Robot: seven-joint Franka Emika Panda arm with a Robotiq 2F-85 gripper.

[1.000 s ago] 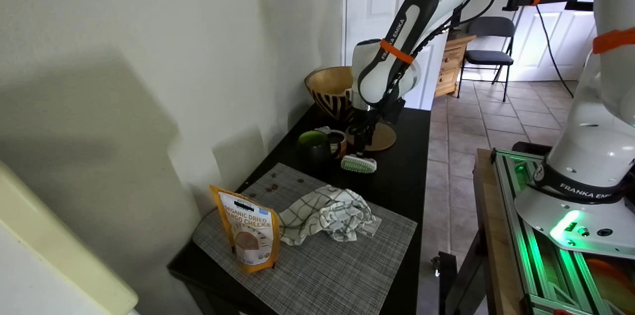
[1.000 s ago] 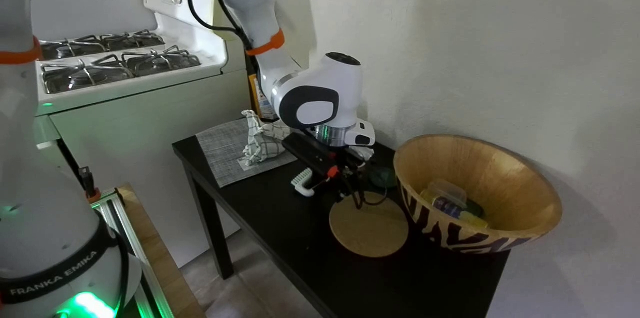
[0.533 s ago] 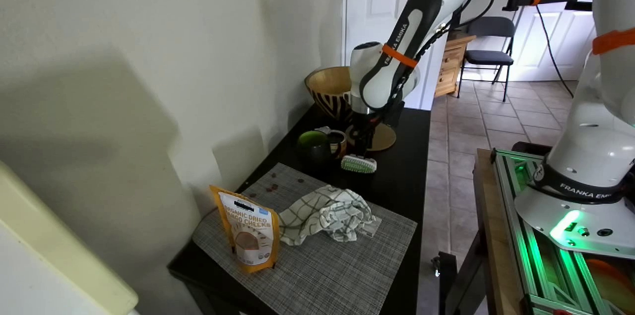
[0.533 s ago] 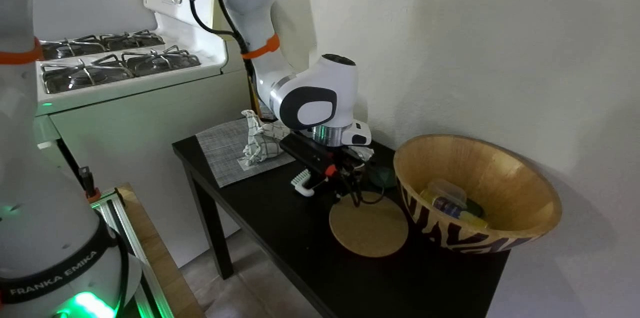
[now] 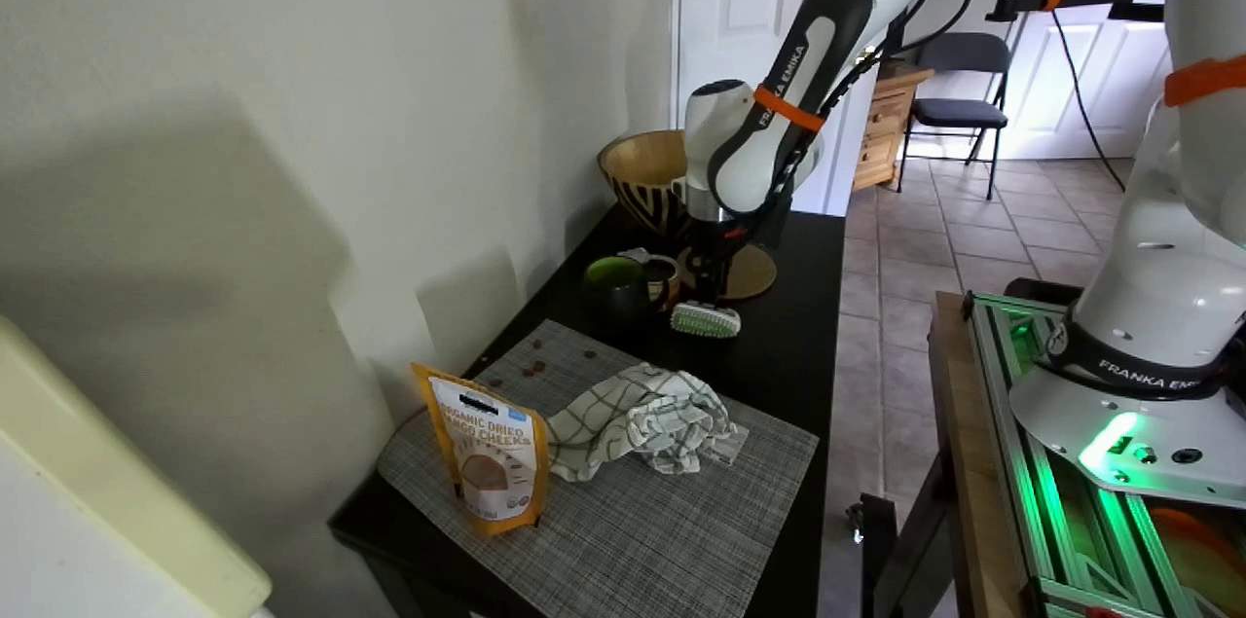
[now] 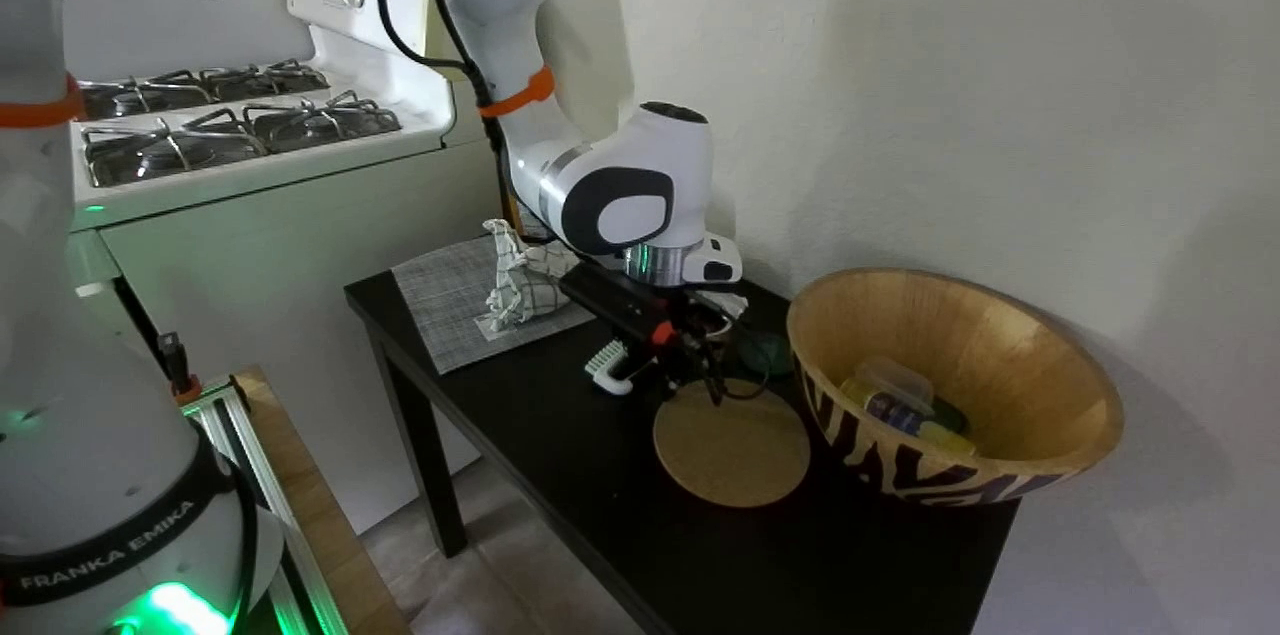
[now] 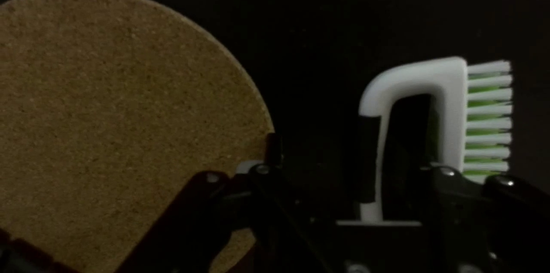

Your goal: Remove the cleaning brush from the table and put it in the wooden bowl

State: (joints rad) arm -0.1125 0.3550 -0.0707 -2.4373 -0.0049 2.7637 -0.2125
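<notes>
Brush lies on the table, its handle showing between the spread fingers of the hand.

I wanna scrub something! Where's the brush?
The brush is at the wrist view's right side, right of the disc and partly hidden by the gripper.

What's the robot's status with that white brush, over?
End effector: open, holding nothing. Cleaning brush: lying on its side on the table, outside the wooden bowl. Possible obstacle: dark green mug standing nearby.
</notes>
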